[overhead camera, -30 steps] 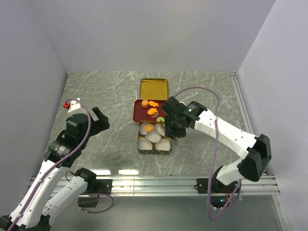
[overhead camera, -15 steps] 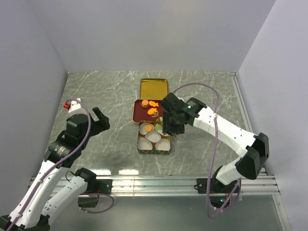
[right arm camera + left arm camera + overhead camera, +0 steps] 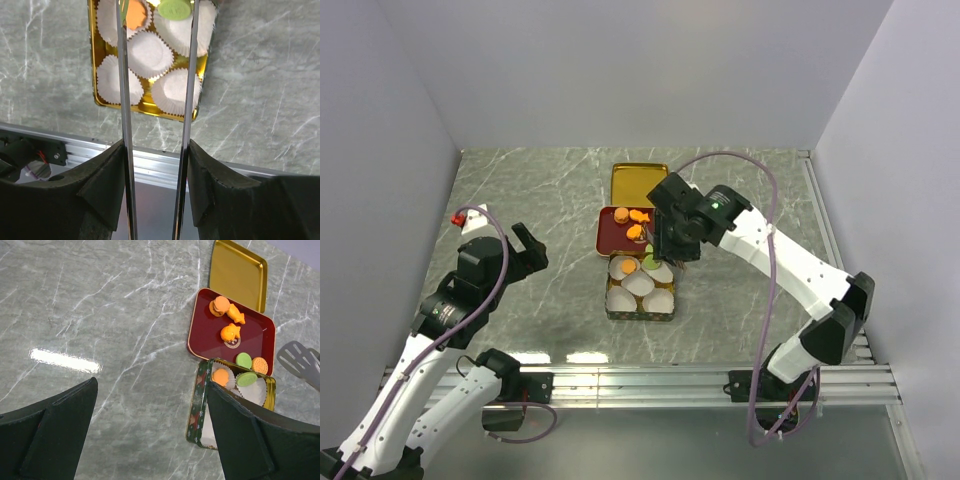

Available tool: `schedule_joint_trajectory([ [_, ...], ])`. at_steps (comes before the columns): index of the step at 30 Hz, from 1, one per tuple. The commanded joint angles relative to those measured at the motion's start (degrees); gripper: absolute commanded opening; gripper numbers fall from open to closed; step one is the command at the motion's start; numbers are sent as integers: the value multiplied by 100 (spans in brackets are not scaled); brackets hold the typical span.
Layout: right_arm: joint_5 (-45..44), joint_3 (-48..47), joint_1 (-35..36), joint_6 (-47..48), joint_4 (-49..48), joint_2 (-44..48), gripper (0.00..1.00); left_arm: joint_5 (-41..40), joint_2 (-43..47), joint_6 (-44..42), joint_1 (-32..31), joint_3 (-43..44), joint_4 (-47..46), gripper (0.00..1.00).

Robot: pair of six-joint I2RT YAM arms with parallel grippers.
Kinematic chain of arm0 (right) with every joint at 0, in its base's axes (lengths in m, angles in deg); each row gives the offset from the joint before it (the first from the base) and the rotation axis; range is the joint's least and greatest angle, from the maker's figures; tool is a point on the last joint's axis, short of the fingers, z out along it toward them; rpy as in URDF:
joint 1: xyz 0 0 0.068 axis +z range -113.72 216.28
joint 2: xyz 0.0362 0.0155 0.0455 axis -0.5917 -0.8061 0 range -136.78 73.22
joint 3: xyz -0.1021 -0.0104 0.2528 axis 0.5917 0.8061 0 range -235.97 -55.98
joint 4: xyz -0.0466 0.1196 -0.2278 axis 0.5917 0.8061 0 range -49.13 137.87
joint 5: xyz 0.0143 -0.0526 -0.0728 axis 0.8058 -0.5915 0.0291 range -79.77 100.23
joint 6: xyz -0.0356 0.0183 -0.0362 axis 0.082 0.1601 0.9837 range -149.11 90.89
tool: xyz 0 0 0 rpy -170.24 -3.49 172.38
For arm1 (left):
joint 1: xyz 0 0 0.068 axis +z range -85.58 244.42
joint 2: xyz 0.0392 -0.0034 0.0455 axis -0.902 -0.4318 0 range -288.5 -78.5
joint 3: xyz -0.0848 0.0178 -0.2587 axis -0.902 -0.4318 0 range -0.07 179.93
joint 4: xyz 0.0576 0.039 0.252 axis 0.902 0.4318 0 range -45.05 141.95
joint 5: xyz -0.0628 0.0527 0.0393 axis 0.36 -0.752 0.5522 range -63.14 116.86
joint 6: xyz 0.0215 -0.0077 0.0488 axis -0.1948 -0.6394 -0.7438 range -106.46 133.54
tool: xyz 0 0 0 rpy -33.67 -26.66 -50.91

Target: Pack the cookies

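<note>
Grey marble bench (image 3: 520, 200) under both arms. Down the middle of the top view, three things in a line: gold lid (image 3: 640, 183) highest, red tray (image 3: 617, 238) just below it, tin (image 3: 640, 312) lined with white paper cups (image 3: 149, 50) lowest.

Cookies (image 3: 230, 333) in two places. On the tray's upper half, three orange pieces, among them a fish-shaped piece (image 3: 235, 315); at its lower right edge, a green round (image 3: 244, 360) beside a tan round (image 3: 259, 365). In the tin's top row, an orange round (image 3: 220, 376) in one cup and a second green round (image 3: 246, 379) in the next.

Right gripper (image 3: 157, 20) over the tin's upper right part, holding metal tongs, their thin arms (image 3: 124, 100) parted and gripping nothing — second green round lying in its cup between them, clear of the left one.

Left gripper (image 3: 151, 385) at centre left of the top view, well apart from the tin, fingers spread wide — empty.
</note>
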Motion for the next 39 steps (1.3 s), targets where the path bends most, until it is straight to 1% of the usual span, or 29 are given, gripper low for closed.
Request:
schedule_joint_trajectory([
  [1,-157,-432,-81,235,97,-258,55,-123,78,87,-25,-6,-80,97],
  [10,-16,-1714,-222,526,298,-1478,56,-79,-45,61,-25,12,-89,97],
  [22,388,-2699,-380,561,448,-2710,59,-17,-176,-10,-25,12,-133,97],
  [28,432,-2902,-433,535,589,-3053,60,18,-203,-45,-17,12,-159,97],
  [39,608,-2806,-503,579,624,-3255,60,0,-132,-45,-17,3,-168,97],
])
